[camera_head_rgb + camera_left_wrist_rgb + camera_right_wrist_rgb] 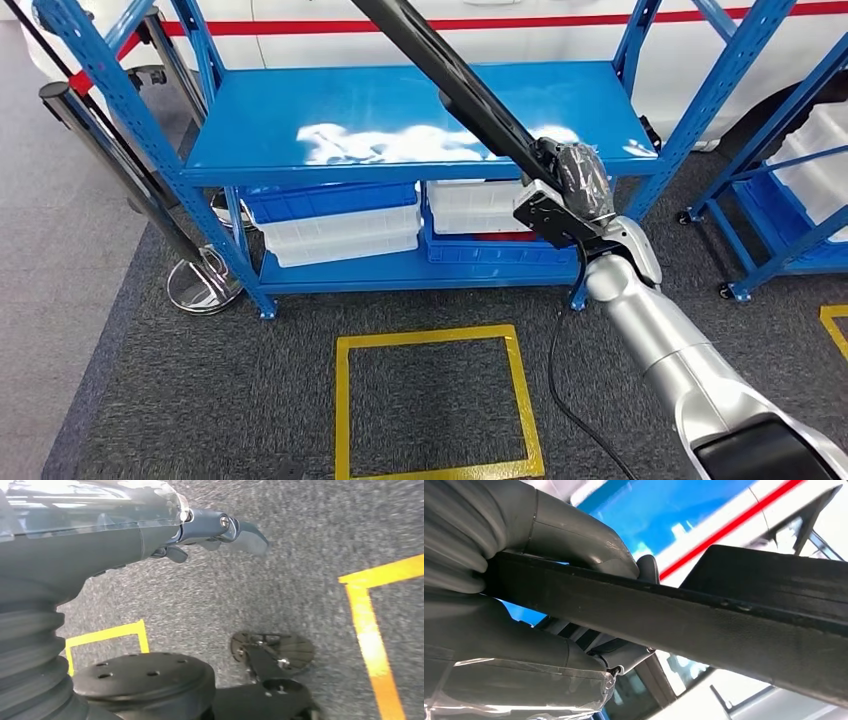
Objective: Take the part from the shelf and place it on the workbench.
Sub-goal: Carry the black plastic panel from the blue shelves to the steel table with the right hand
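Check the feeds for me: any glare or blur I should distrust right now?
Head view: white glare patch on the blue shelf top; otherwise sharp. Left wrist view: carpet and the left robot hand are motion-smeared. Right wrist view: the right robot hand grips the long black part; background behind is overexposed and soft.

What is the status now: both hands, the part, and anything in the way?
Right hand grips the long black bar-shaped part, raised over the blue metal shelf. Left hand hangs over grey carpet, holding nothing. Nothing blocking seen.

The long black part [450,75] runs off the head view's top edge (far end unseen).
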Tool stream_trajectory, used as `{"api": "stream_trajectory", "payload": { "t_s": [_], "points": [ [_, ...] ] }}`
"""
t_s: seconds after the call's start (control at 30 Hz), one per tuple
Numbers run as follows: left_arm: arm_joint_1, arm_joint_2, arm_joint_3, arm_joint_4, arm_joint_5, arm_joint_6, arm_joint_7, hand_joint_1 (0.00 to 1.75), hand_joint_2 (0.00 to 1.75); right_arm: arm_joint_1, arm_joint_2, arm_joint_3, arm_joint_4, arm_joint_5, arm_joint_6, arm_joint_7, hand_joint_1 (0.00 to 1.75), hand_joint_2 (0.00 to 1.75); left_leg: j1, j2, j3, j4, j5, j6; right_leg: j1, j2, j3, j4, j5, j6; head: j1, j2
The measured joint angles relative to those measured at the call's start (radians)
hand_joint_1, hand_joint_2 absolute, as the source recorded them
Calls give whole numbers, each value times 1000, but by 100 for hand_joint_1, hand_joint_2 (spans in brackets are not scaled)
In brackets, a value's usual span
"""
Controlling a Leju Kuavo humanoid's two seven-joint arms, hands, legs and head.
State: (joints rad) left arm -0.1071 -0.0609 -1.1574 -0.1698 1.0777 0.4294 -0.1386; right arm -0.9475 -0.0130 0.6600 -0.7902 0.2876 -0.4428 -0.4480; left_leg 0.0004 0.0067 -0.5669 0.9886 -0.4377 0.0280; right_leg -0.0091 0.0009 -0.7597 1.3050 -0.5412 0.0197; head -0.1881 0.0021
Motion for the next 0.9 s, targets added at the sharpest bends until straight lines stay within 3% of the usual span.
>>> {"api": "stream_trajectory", "payload": {
  "t_s": [0.03, 0.1, 0.17, 0.23, 0.3, 0.33, 0.4, 0.47, 0.5, 0.53, 0.6, 0.67, 0.7, 0.8, 0.83, 0.9],
  "points": [
    [0, 0, 0, 0, 1, 0, 0, 0, 175, 6, 0, 0, 6, -1, 1, -4, 175, 175, 0, 0, -16, 5, 8, -1, 0, 0, 11, 15, 23, -2, 0, 0],
    [0, 0, 0, 0, 1, 1, 0, 0, 175, 15, 0, 0, 16, -4, 2, -9, 175, 175, -1, 0, -48, 18, 23, -5, 0, 0, 81, -50, 79, -8, 0, 0],
    [0, 0, 0, 0, 0, 1, 0, 0, 175, 17, 0, -4, 23, -8, 3, -12, 175, 175, -4, -1, -70, 31, 33, -13, 5, 1, 178, -186, 63, -16, 0, 0],
    [1, 0, 0, 0, 0, 2, -2, 0, 175, 21, -1, -11, 27, -9, 2, -16, 175, 175, -6, -1, -80, 36, 46, -22, 9, 1, 221, -264, 31, -25, 0, 0],
    [3, 0, 0, 0, 1, 3, -5, 0, 175, 32, -3, -16, 34, -12, -2, -19, 175, 175, -4, -3, -89, 39, 50, -34, 7, -1, 214, -276, 40, -40, 0, 0],
    [5, 0, 0, 0, 1, 5, -8, 0, 175, 41, -4, -19, 37, -15, -6, -22, 175, 175, -4, -4, -98, 54, 32, -40, 5, -2, 207, -278, 47, -48, 0, 0],
    [7, 0, 0, 0, 3, 8, -15, 0, 175, 59, -4, -26, 42, -24, -20, -35, 175, 175, 0, -5, -130, 139, -41, -51, 4, -4, 192, -280, 63, -61, 0, 0],
    [8, 0, 0, 0, 3, 10, -18, 0, 175, 76, -4, -38, 48, -34, -37, -49, 175, 175, 3, -4, -165, 267, -110, -58, 7, -4, 175, -279, 77, -65, 0, 0],
    [7, 0, 0, 0, 3, 10, -18, 0, 175, 83, -4, -44, 50, -38, -43, -54, 175, 175, 3, -4, -170, 308, -118, -59, 8, -5, 167, -279, 83, -65, 0, 0],
    [7, 0, 0, 0, 4, 10, -19, 0, 175, 90, -5, -49, 52, -40, -47, -57, 175, 175, 3, -5, -159, 317, -107, -57, 10, -5, 160, -278, 89, -65, 0, 0],
    [8, 0, 0, 0, 4, 11, -18, 0, 175, 98, -5, -56, 54, -42, -49, -58, 175, 175, 0, -5, -86, 225, -55, -44, 15, -3, 149, -277, 99, -65, 0, 0],
    [7, 1, 0, 0, 4, 12, -18, 0, 175, 100, -5, -63, 54, -42, -51, -59, 175, 175, -6, -4, 2, 87, -37, -24, 16, -2, 142, -277, 109, -60, 0, 0],
    [6, 2, 0, 0, 4, 12, -18, 0, 175, 100, -6, -67, 54, -43, -55, -59, 175, 175, -10, -3, 27, 42, -40, -17, 15, -2, 139, -277, 113, -55, 0, 0],
    [5, 2, 0, 0, 5, 17, -18, 0, 175, 117, -9, -87, 53, -52, -105, -74, 175, 175, -13, -1, 42, 0, -32, -7, 11, -4, 134, -279, 124, -37, 0, 0],
    [5, 1, 0, 0, 7, 20, -18, 0, 175, 131, -12, -100, 50, -59, -135, -88, 175, 175, -10, -1, 43, -10, -23, -3, 11, -3, 129, -270, 116, -31, 0, 0],
    [7, -1, 0, 0, 14, 27, -18, 0, 175, 165, -22, -139, 43, -78, -193, -126, 175, 175, -3, -1, 38, -22, -8, 2, 8, -1, 98, -198, 63, -20, 0, 0]
  ]
}}
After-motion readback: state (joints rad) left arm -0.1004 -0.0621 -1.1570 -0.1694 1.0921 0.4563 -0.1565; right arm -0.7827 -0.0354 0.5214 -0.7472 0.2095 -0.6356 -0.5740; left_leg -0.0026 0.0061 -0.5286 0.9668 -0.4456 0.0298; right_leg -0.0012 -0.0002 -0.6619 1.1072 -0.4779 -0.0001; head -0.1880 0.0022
